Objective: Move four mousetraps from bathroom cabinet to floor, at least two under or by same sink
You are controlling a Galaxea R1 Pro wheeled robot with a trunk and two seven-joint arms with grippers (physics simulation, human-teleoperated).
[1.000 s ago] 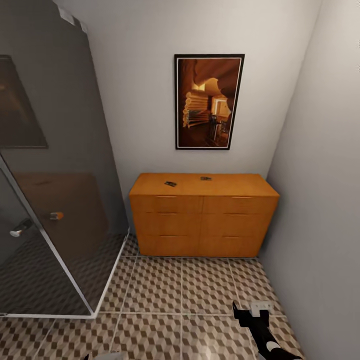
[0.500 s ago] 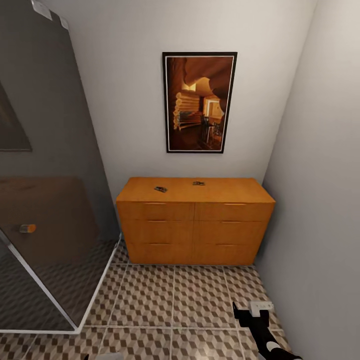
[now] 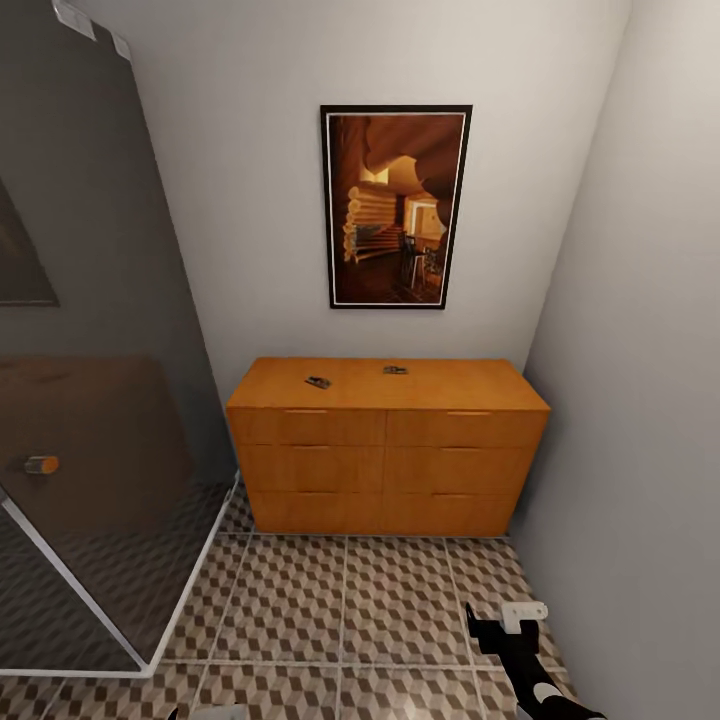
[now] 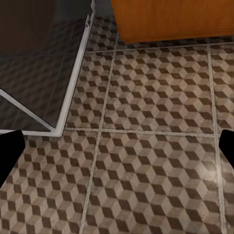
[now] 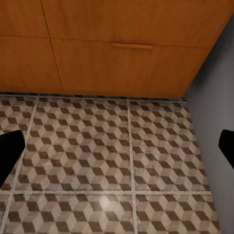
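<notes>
My view has swung a little since a second ago: the cabinet now sits nearer the middle of my head view, at about twelve o'clock from me, and less of the glass shower screen shows at nine o'clock. I judge I am squaring up to approach.

Two mousetraps lie on the cabinet's flat top, well apart: one toward eleven o'clock, the other farther back near twelve. They are too small to make out their metal parts. The drawers look shut.

My right claw hangs low at five o'clock over the bathroom floor, fingers spread wide and holding nothing. In the left wrist view my left claw's dark fingertips sit far apart at the frame edges, also empty, above the tiles.
</notes>
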